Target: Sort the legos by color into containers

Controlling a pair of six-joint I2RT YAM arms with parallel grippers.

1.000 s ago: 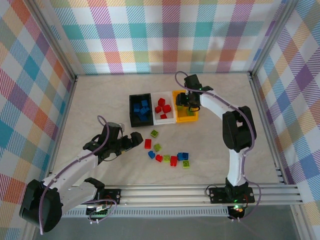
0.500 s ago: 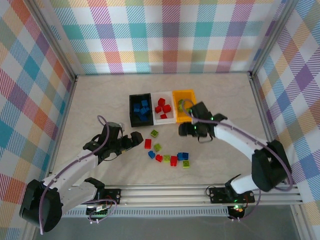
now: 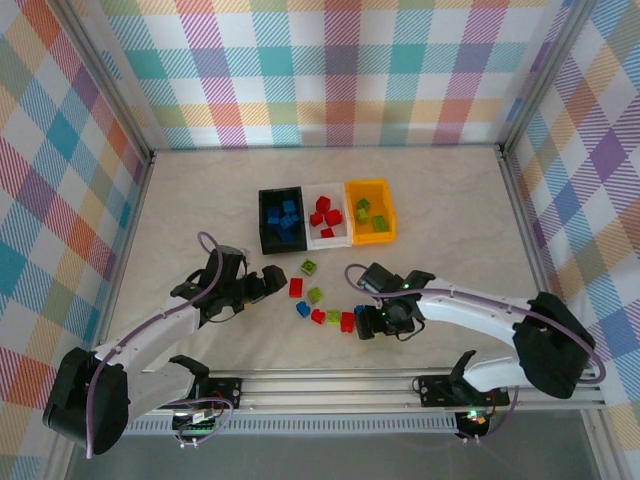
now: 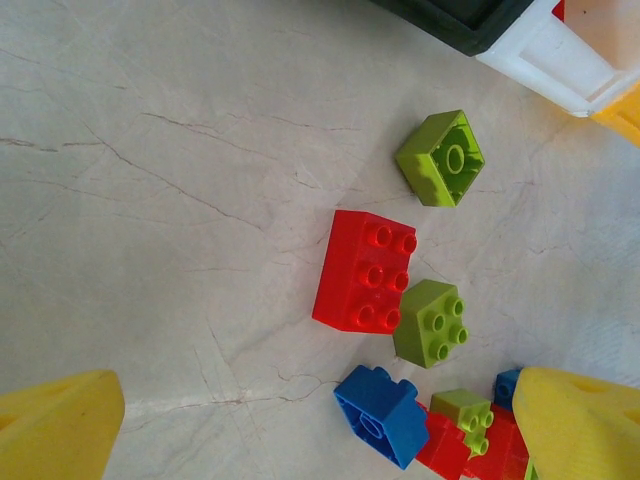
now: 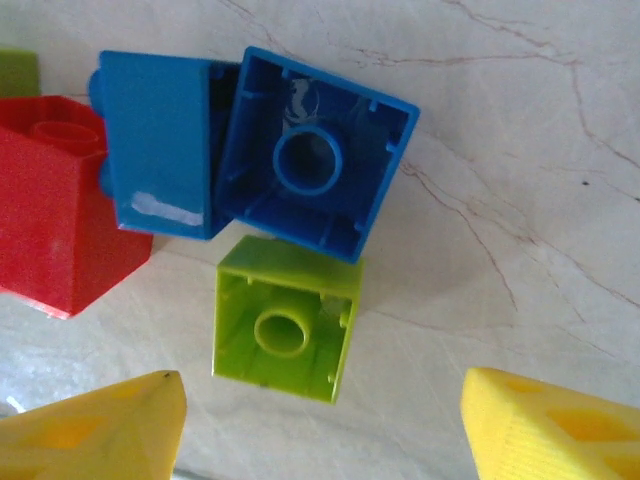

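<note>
Three joined bins stand at the back: black (image 3: pixel 263 222) holding blue legos, white (image 3: pixel 328 243) holding red ones, orange-yellow (image 3: pixel 392 214) holding three green ones. Loose legos lie in front of them. My right gripper (image 3: pixel 368 326) (image 5: pixel 320 440) is open and low over an upside-down green lego (image 5: pixel 286 320). That lego touches an upside-down blue lego (image 5: pixel 316 165), beside another blue lego (image 5: pixel 160 140) and a red lego (image 5: pixel 48 228). My left gripper (image 3: pixel 268 283) (image 4: pixel 320 440) is open, just left of a red lego (image 4: pixel 365 270), a green lego (image 4: pixel 430 322) and an upside-down blue lego (image 4: pixel 383 415).
An upside-down green lego (image 4: pixel 440 158) (image 3: pixel 310 267) lies alone nearer the bins. Plaid walls and metal rails enclose the table. Bare marbled tabletop (image 3: pixel 190 200) stretches to the left, to the right and behind the bins.
My right arm swung from above the orange-yellow bin down to the loose legos at the front. The left arm hardly moved.
</note>
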